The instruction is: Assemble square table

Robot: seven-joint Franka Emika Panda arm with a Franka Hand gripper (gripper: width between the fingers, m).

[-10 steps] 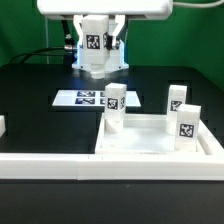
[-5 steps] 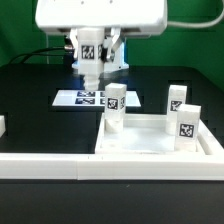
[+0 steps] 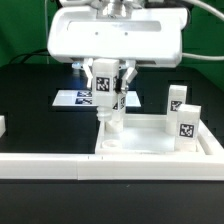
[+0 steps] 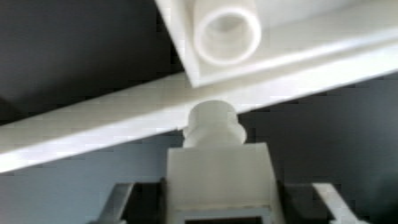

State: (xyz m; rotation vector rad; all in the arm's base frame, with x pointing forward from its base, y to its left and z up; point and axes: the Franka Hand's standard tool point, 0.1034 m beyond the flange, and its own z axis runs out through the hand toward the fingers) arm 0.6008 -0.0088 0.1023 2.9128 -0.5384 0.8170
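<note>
Square table (image 3: 160, 145), a white plastic slab with a raised rim, lies near the front of the black table (image 3: 30, 95), toward the exterior view's right, pressed against a long white rail (image 3: 40, 168) that runs across the foreground. 3 white leg posts with black-and-white tags stand on or beside it. The nearest tagged leg (image 3: 187, 124) stands upright at the slab's right side, another leg (image 3: 177, 98) stands just behind it, and a third leg (image 3: 112, 120) stands at the slab's left rear corner.

Directly over that third leg hangs the gripper (image 3: 108, 100), its fingers (image 3: 122, 88) holding a fourth tagged leg upright. Behind the gripper, the marker board (image 3: 72, 98) lies flat on the table.

The wrist view shows the held post's rounded tip (image 4: 212, 122) seen end-on between 2 dark finger edges, and beyond it the slab's rim with a round corner hole (image 4: 228, 30). The exterior view alone shows the other legs.
</note>
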